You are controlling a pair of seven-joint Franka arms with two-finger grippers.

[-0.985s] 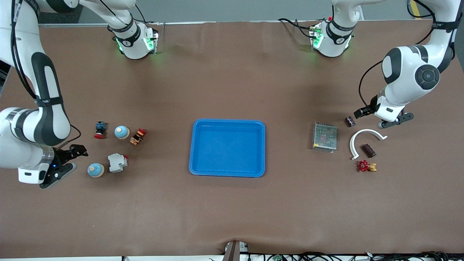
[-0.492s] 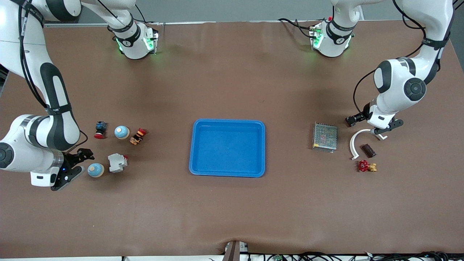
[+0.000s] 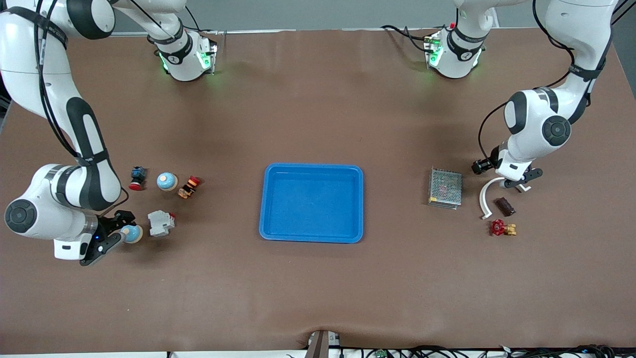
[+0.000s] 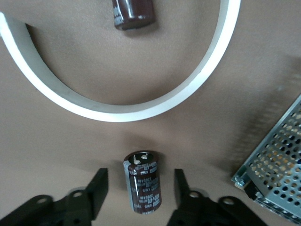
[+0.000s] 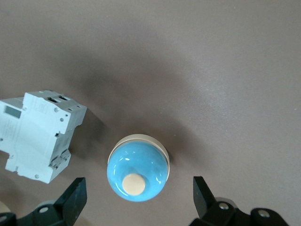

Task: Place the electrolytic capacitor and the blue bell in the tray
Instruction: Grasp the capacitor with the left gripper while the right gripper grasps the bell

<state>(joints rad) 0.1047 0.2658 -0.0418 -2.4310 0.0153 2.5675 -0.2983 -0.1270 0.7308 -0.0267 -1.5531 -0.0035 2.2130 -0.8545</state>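
White arc [image 4: 141, 106] and mesh box [image 4: 277, 169] crowding capacitor [image 4: 142, 181]

White print runs along the sleeve of the electrolytic capacitor [image 4: 142, 181] between the left gripper [image 4: 139, 190] fingers; characters not legible. No other readable text.

place: robotics lab | evidence: two bench-mounted arms, brown table mat [image 3: 318, 288], cabling

In your front view the left arm hides the capacitor [image 4: 142, 181] under it. The left wrist view's edge cuts off the second capacitor [image 4: 133, 12] and mesh box [image 4: 277, 169]. The breaker [image 5: 37, 135] is clipped in the right wrist view.
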